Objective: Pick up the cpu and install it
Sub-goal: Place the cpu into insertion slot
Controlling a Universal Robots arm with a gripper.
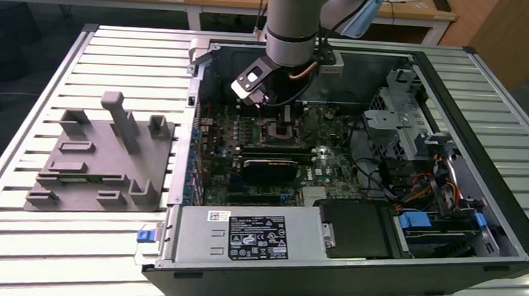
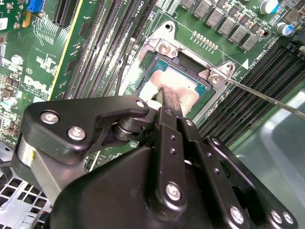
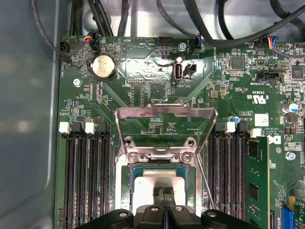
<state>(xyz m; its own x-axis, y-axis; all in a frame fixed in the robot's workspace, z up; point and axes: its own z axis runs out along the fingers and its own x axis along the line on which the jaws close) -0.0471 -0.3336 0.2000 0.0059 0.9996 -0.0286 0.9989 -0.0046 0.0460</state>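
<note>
Gripper point(image 3: 164, 192): low over the socket, fingers together, tips at the cpu's middle; cannot tell if touching
Cpu point(image 3: 143, 185): flat in the socket point(image 3: 125, 162), silver top up
Plate point(image 3: 164, 114): swung open

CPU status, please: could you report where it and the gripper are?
Gripper shut, tips at the cpu. Cpu lying in the socket. Socket lid up, not clamped.

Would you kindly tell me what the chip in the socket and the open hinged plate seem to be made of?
The chip has a shiny silver top that mirrors light, probably bare metal, with a greenish rim, likely circuit board. The hinged plate looks like dull grey sheet metal, given its soft sheen.
</note>
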